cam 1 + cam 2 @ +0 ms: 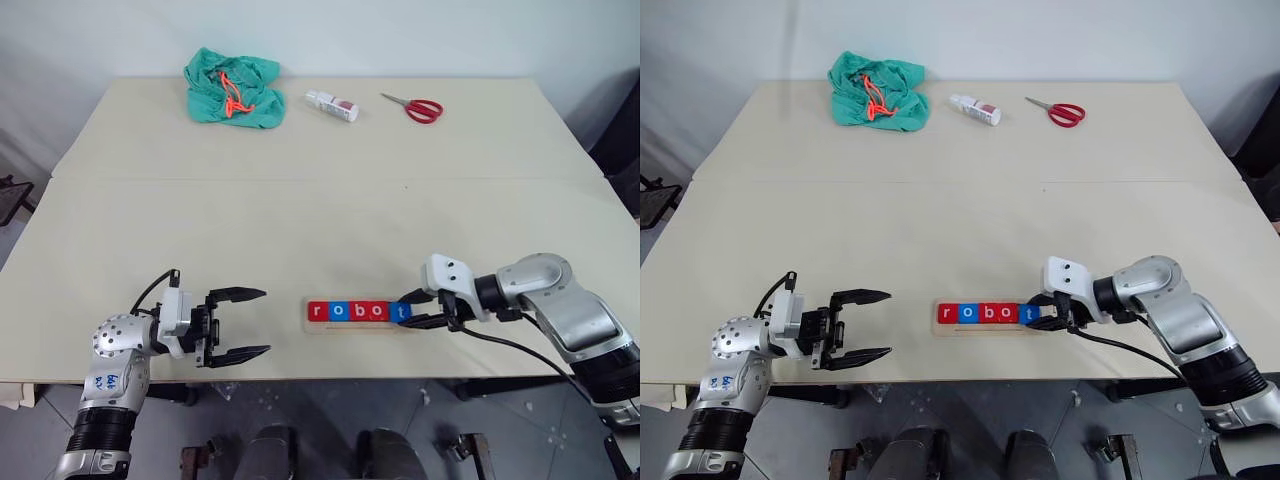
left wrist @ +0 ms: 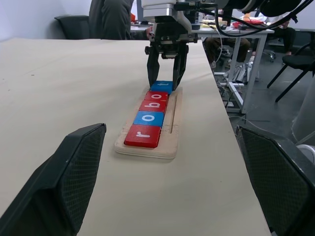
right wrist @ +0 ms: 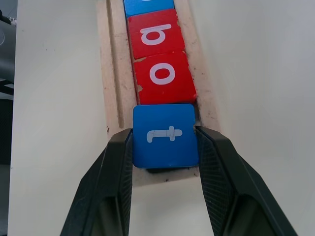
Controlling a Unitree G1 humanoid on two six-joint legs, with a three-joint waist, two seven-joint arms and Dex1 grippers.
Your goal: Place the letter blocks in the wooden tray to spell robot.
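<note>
Left eye view takes in the whole table (image 1: 300, 220): at the left, the left gripper (image 1: 240, 323) hovers over the near edge with its jaws wide apart and nothing between them, pointing toward the wooden tray (image 1: 358, 326), which lies a little way ahead of its tips. In the tray the letter blocks (image 1: 348, 311) sit in a row reading r, o, b, o, t, red, blue, red, red, blue. At the right end, the right gripper (image 1: 421, 309) has its jaws closed on the blue t block (image 1: 400, 312), one finger on each side. The right wrist view shows what the head views cannot: the t block (image 3: 165, 135) is tilted, its edge nearest the jaws raised above the tray end, its far edge just touching the red o (image 3: 163, 77), and the tray's lengthwise groove runs bare beside the row. The left wrist view shows the row end-on, the r nearest, the right gripper standing over the far end. Far beyond both jaws, well apart from the tray, lie a green cloth (image 1: 233, 88) with an orange cord, a small white bottle (image 1: 332, 105) and red-handled scissors (image 1: 414, 106).
</note>
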